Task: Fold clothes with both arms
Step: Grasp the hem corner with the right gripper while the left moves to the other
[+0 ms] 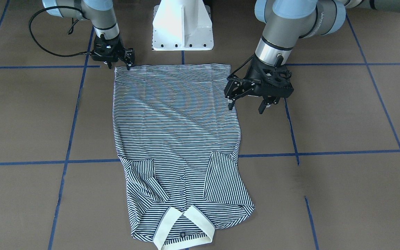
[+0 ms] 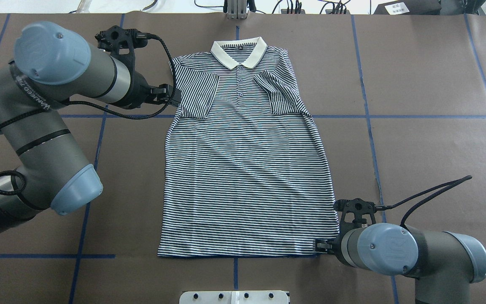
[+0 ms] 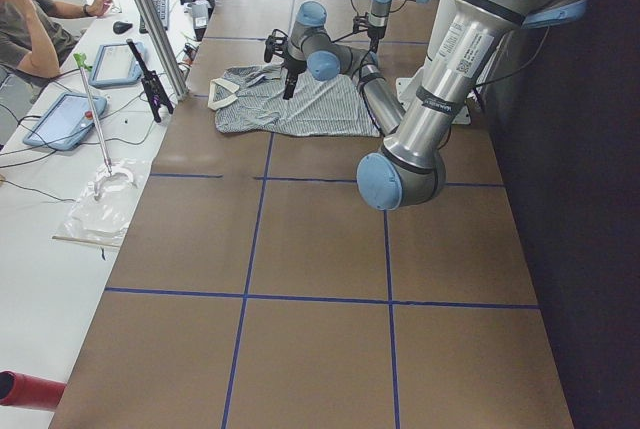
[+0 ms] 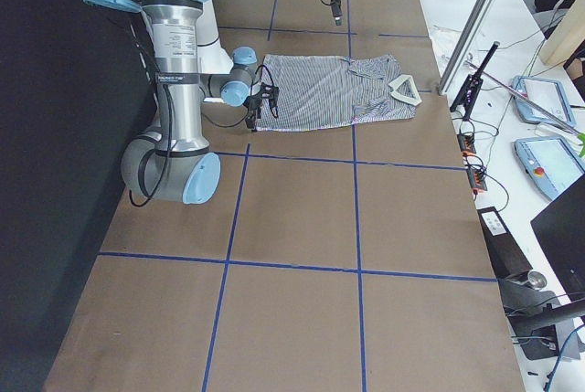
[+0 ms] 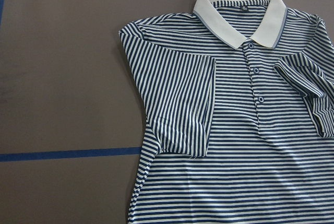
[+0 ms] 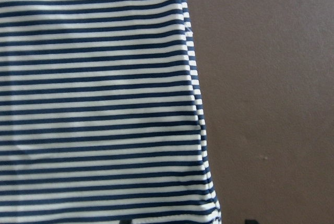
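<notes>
The striped polo shirt (image 1: pixel 175 132) lies flat and face up on the brown table, both sleeves folded in over the chest. Its cream collar (image 2: pixel 238 52) points away from the robot. My left gripper (image 1: pixel 247 106) is open and empty. It hovers above the table just outside the sleeve on my left, as the overhead view (image 2: pixel 173 96) shows. My right gripper (image 1: pixel 120 65) is open and low at the hem's right corner (image 2: pixel 331 249). The right wrist view shows the shirt's side edge (image 6: pixel 195 104), with nothing gripped. The left wrist view shows the collar and sleeve (image 5: pixel 182 104).
The white pedestal base (image 1: pixel 182 27) stands at the robot's side of the table, just behind the hem. Blue tape lines (image 2: pixel 395 116) cross the brown table. An operator (image 3: pixel 25 29) sits at a side bench with tablets (image 3: pixel 65 119) beyond the collar end.
</notes>
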Tool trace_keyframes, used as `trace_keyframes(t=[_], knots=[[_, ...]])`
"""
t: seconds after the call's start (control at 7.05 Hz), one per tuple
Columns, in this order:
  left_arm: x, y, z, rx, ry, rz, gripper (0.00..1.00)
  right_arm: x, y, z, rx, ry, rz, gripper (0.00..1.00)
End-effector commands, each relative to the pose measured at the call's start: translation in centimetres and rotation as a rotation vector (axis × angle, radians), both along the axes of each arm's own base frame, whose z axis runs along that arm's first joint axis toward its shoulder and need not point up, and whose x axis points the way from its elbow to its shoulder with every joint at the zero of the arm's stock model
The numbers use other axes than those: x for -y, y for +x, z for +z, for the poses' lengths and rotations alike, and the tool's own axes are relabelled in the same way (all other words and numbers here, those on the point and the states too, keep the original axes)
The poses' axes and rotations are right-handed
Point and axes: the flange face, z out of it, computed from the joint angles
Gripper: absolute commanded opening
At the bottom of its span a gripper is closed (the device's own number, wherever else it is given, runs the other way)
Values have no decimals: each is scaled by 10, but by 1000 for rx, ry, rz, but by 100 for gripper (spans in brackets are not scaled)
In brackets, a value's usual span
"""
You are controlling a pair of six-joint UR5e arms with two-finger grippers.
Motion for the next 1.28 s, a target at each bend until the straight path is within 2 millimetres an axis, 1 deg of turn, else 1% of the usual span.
trace_keyframes(t=[0.0,0.28,0.43,0.57,0.71,0.85,0.99,1.14], knots=[[-1,0,-2,-3,2,0,100,3,0,3,-6,2,2,77],[-1,-1,-2,-3,2,0,100,11,4,4,-11,3,17,77],[-2,-1,-3,-6,3,1,100,11,3,5,-12,3,17,74],[-1,-3,-4,-7,4,-2,100,11,3,5,-12,3,17,62],[-1,-3,-3,-6,3,-2,100,11,3,4,-11,2,18,39],[-2,-2,-4,-7,4,-1,100,12,3,3,-7,-2,28,10],[-2,-2,-4,-7,4,-1,100,11,2,4,-9,-2,26,0],[-1,-1,-3,-4,2,-1,100,11,3,3,-8,-1,27,0]])
